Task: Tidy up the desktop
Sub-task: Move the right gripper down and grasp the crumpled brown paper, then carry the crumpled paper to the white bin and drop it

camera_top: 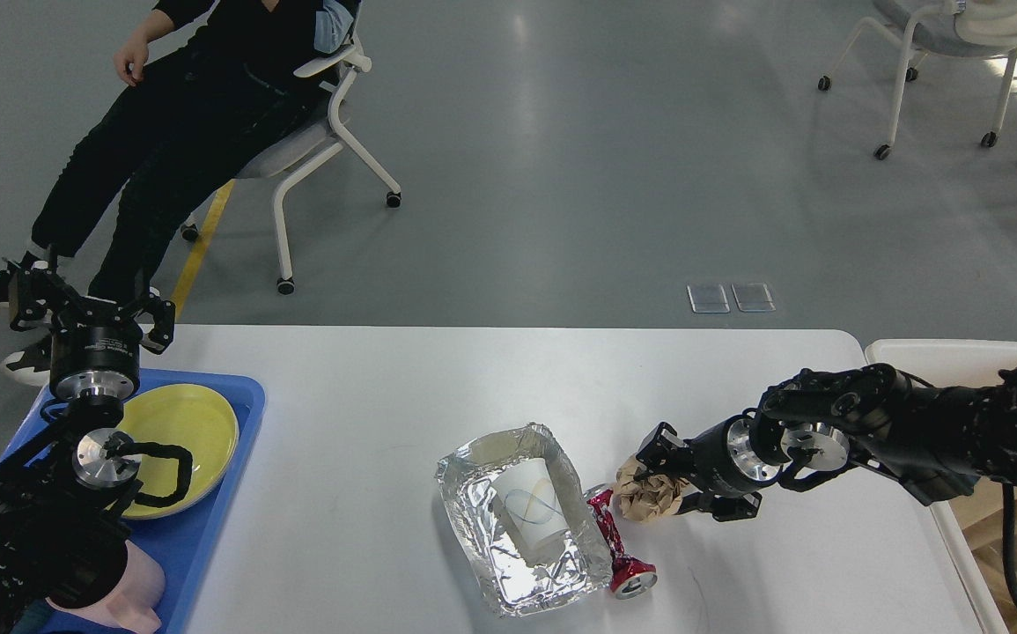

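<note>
So the middle of the desktop (367,387) has a foil tray (521,519) sitting on it with a white paper cup (533,515) lying inside. Right up against the tray's right edge is a crushed red can (618,550), and just beside that, a bit further right, a crumpled ball of brown paper (647,493). That little cluster is pretty tight, the can is basically wedged between the foil and the paper ball.

Over on the left a blue plastic tray (226,458) sits on the table's near-left corner with a yellow plate (187,427) on it and something pink (134,586) at the bottom. On the far right edge there's a cream-white bin (931,352) next to the table.

The table itself is white, matte, rounded corners. Floor is shiny grey with a yellow line, a person in black (182,132) lounges on a white chair (332,132) past the far-left side, and another wheeled chair (948,44) stands in the top right corner.

The right gripper (662,480) comes in from the right, low over the tabletop, and its fingers are clamped onto the brown paper ball. The left gripper (90,304) hangs up over the far end of the blue tray, off the table's left corner, fingers spread wide with nothing in them.
</note>
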